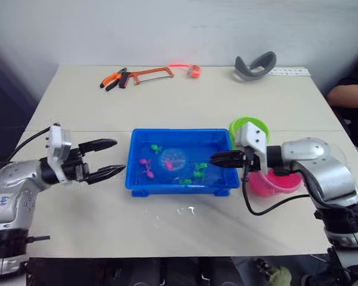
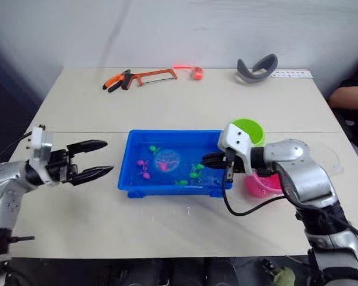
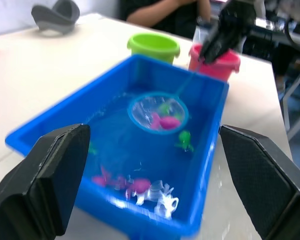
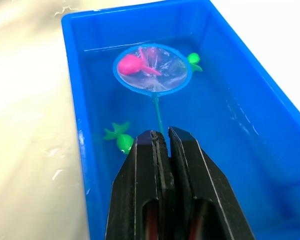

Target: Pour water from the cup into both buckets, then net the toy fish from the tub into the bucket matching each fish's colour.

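I found the right gripper [image 4: 160, 137] clamped on the net [image 4: 152, 70] handle, a pink fish [image 4: 129, 64] in its hoop inside the tub [image 1: 137, 179]. The left gripper [image 1: 107, 159] hung spread open beside the tub.

Premises present as a robotics test area or workshop. A plain beige rectangular worktable [image 1: 95, 208] stands against a bare white wall [image 1: 167, 30]. Hand tools lie along its far edge: orange-and-black-handled pliers [image 1: 113, 79] beside a red-framed hacksaw [image 1: 150, 74]. A grey curved padded headset band [image 1: 255, 64] rests near a white printed strip [image 1: 289, 72]. A seated person's dark-sleeved arm [image 1: 349, 95] shows at the table's right edge.
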`<state>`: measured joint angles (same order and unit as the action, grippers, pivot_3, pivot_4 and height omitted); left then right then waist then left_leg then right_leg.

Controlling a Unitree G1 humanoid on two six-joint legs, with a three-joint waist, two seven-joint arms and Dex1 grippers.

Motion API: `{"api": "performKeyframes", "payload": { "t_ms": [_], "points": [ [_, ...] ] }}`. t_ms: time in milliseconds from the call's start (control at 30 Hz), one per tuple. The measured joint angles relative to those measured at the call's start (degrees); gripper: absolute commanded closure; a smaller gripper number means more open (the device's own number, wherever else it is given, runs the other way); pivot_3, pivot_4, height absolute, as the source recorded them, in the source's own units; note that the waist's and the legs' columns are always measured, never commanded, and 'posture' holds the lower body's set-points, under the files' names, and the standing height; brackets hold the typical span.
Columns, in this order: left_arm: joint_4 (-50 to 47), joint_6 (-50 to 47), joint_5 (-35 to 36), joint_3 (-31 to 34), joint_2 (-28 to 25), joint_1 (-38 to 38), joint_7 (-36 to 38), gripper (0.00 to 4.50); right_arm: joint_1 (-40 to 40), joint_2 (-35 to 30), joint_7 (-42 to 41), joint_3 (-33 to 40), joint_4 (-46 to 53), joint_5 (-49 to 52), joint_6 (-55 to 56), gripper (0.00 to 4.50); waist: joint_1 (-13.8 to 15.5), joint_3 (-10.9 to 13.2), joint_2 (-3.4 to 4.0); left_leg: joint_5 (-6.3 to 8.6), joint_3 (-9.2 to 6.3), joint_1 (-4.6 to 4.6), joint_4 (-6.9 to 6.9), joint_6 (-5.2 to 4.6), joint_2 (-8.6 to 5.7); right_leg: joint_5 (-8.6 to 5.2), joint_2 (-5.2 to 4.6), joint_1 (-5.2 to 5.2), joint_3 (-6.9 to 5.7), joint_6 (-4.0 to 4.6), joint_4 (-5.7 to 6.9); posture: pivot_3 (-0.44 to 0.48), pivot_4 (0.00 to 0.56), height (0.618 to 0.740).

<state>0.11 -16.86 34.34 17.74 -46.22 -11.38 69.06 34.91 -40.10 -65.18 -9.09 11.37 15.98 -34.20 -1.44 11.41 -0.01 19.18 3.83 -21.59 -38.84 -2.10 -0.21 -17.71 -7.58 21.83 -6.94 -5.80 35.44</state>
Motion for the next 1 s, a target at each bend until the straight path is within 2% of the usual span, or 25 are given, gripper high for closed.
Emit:
{"api": "performKeyframes", "payload": {
  "t_ms": [67,333,567,633,800,1000],
  "points": [
    [-0.61,-3.84,1.73,-1.19,2.1,-4.44,-3.66,0.02,-3.68,-1.07,0.15,3.38,1.85,2.06,0.47,4.5,1.15,0.0,0.0,0.0,0.0,-0.01,-0.05,-0.02,-0.02,0.0,0.01,-0.05,0.0,0.0,-0.02,0.0,0.15,0.74],
    [-1.65,-8.25,1.83,-4.96,5.07,-9.75,-7.56,0.02,-13.56,-4.16,2.58,15.83,8.93,6.6,-1.47,4.5,1.75,0.01,-0.01,0.0,-0.02,-0.01,-0.08,-0.02,-0.02,0.0,0.06,-0.13,-0.03,-0.01,-0.06,0.0,0.15,0.74],
    [-1.96,-8.86,2.4,-6.76,8.0,-13.22,-8.92,0.02,-16.78,-6.24,4.18,23.96,11.76,9.51,-4.4,4.5,1.85,0.01,-0.02,-0.01,-0.03,0.01,-0.13,-0.03,-0.01,0.0,0.06,-0.2,-0.03,-0.01,-0.07,0.0,0.15,0.74],
    [-2.01,-9.5,2.44,-8.23,10.44,-16.12,-10.15,0.02,-18.29,-8.61,5.2,30.79,11.52,10.34,-5.81,4.5,2.11,0.01,-0.02,-0.01,0.0,0.03,-0.12,-0.03,-0.01,0.0,0.09,-0.2,-0.01,-0.01,-0.07,0.0,0.15,0.74],
    [-1.27,-9.88,2.39,-10.6,12.85,-18.98,-10.14,0.02,-20.41,-11.01,6.26,33.87,4.08,5.78,1.08,4.5,2.6,0.02,-0.04,-0.04,0.06,0.03,-0.15,-0.06,-0.03,0.01,0.13,-0.21,-0.01,-0.02,-0.07,0.0,0.15,0.74],
    [-0.71,-8.66,1.58,-12.66,14.91,-20.26,-9.6,0.02,-21.81,-11.11,10.53,31.73,-2.88,-2.29,14.38,4.5,2.71,0.02,-0.03,-0.08,0.09,0.04,-0.15,-0.04,-0.03,0.01,0.2,-0.21,0.0,-0.03,-0.06,0.0,0.15,0.74]
  ]
}}
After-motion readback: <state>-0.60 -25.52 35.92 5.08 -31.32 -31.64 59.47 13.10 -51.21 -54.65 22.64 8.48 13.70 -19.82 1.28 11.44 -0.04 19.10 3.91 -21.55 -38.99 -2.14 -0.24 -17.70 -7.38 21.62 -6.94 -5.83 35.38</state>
